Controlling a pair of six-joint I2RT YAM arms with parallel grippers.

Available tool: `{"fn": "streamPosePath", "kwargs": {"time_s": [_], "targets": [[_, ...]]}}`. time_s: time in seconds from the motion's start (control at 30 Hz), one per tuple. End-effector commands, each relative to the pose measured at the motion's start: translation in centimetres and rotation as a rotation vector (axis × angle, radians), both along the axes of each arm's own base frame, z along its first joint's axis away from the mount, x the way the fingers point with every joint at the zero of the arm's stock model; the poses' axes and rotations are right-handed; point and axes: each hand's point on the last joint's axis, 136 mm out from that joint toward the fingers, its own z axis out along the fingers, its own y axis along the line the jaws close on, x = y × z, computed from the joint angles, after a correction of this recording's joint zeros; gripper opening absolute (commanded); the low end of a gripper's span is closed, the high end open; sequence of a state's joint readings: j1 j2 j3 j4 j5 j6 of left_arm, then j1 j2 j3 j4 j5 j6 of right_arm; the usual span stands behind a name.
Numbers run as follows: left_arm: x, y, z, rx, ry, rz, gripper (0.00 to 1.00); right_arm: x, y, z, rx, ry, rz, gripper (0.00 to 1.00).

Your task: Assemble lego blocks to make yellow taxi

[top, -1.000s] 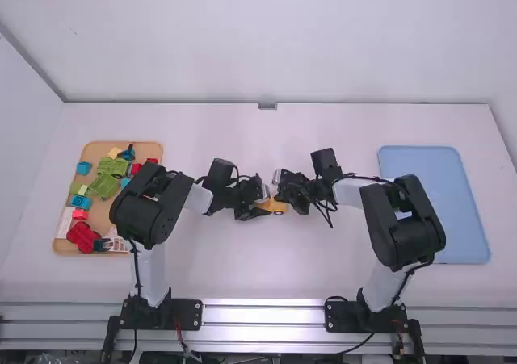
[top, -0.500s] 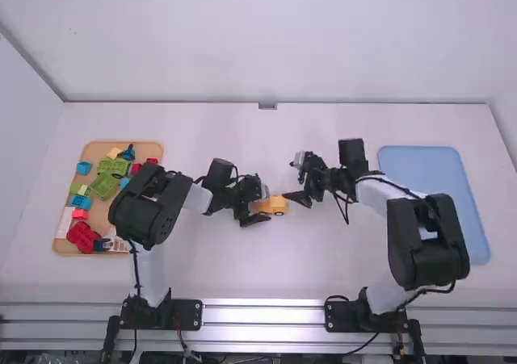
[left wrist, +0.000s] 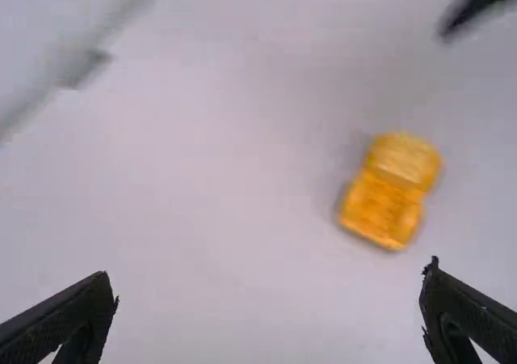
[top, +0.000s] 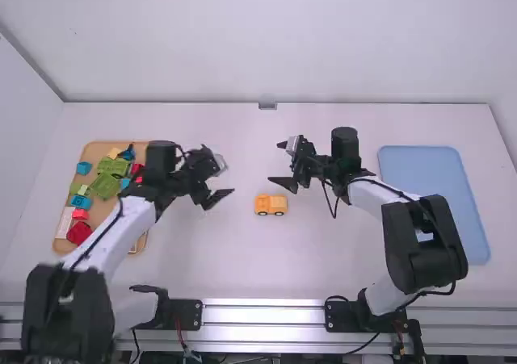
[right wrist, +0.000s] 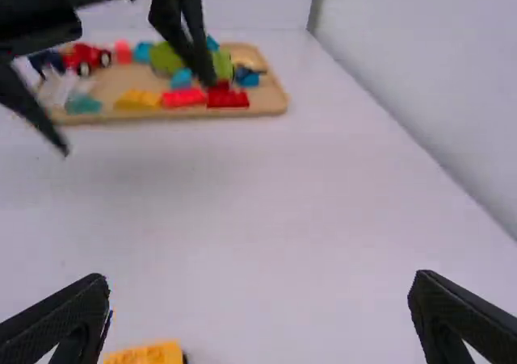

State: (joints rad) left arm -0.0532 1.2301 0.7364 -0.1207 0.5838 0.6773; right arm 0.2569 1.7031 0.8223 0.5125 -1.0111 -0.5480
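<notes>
A small yellow-orange block vehicle (top: 271,205) stands by itself on the table between the arms, with neither gripper touching it. My left gripper (top: 231,178) is open to its left and farther back in the high view. Beyond the vehicle and slightly right, my right gripper (top: 275,162) is open too. In the left wrist view the vehicle (left wrist: 391,190) has a blocky cab end, and that view's own gripper (left wrist: 271,287) holds nothing. The right wrist view has part of the vehicle (right wrist: 147,354) low between the spread fingers of the right gripper (right wrist: 260,287).
On the left, a wooden tray (top: 90,151) holds several loose bricks, green, blue, red and yellow, partly behind the left arm. A blue tray (top: 436,202) lies on the right, beside the right arm. A wall borders the table's (top: 242,259) far edge.
Both grippers have come away from the vehicle. The right one backed off first, then rose higher above the table; the left let go and swung left, leaving the vehicle on the table.
</notes>
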Motion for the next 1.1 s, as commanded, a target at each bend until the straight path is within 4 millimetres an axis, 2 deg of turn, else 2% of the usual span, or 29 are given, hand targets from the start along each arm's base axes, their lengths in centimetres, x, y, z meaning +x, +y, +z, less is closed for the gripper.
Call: {"fn": "streamPosePath", "kwargs": {"time_s": [0.0,0.03,0.1,0.13,0.17,0.37,0.57,0.63,0.73,0.83,0.93,1.07], "targets": [[1.1,5.1,3.7,-0.081,-0.001,0.387,0.99,-1.2,2.1,2.0,0.078,0.130,0.023,0.99],[1.2,6.9,4.8,-0.126,-0.005,0.522,0.99,-1.2,2.8,2.8,0.090,0.136,0.034,0.99],[0.4,12.7,7.5,-0.251,-0.051,0.915,0.99,-1.0,4.4,4.7,0.093,0.160,0.056,0.99],[0.2,13.3,7.8,-0.257,-0.062,0.953,0.99,-0.9,4.6,4.9,0.090,0.164,0.056,0.99],[-0.9,15.2,8.7,-0.263,-0.096,1.054,0.99,-0.5,5.2,5.5,0.063,0.164,0.049,0.99],[-4.3,17.8,11.9,-0.291,-0.103,1.195,0.99,0.3,7.9,7.3,-0.122,0.091,-0.005,0.99],[-5.7,21.0,13.1,-0.276,-0.025,1.363,0.99,-0.6,10.3,8.8,-0.161,0.023,0.026,0.99],[-5.6,22.2,13.0,-0.258,0.027,1.413,0.99,-1.0,11.0,9.2,-0.148,0.008,0.041,0.99],[-5.3,25.1,12.4,-0.237,0.100,1.545,0.99,-2.2,12.3,9.4,-0.130,0.001,0.092,0.99],[-4.3,26.6,12.1,-0.238,0.134,1.575,0.99,-3.0,13.1,9.3,-0.128,-0.005,0.124,0.99],[-2.9,27.5,11.7,-0.265,0.185,1.568,0.99,-3.0,13.5,8.9,-0.149,-0.016,0.099,0.99],[-1.1,28.7,10.0,-0.267,0.323,1.560,0.99,-2.2,13.4,8.5,-0.180,-0.028,0.045,0.99]]}}
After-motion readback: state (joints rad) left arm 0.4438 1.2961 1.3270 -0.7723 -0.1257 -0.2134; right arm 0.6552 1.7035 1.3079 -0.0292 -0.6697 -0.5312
